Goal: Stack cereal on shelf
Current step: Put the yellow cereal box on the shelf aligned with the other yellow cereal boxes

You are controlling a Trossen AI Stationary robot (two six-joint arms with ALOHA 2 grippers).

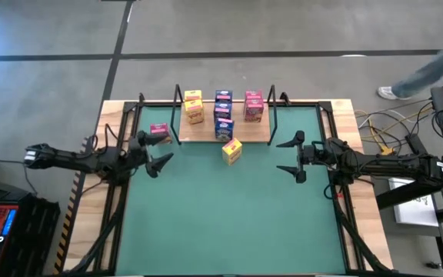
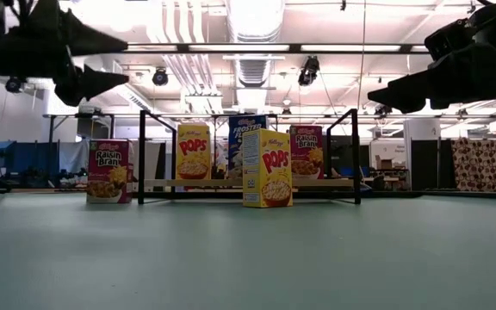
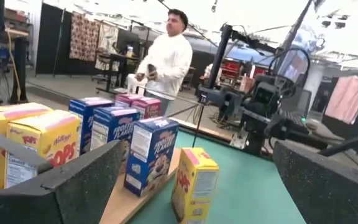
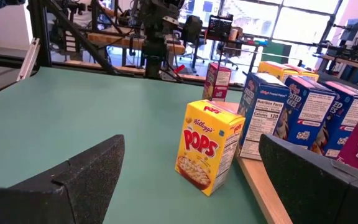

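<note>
Grey concrete floor (image 1: 283, 27), ceiling strip lights (image 2: 351, 48), bright windows (image 4: 291, 22).

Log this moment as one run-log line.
left gripper: open, empty, above mat | right gripper: open, empty | shelf: seven boxes on it | yellow Pops box: on mat by shelf | Raisin Bran box: on mat left of shelf

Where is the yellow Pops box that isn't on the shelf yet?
In the high view, the loose yellow Pops box stands upright on the green mat, just off the front edge of the shelf, nearest the blue boxes, between the two arms.
</note>
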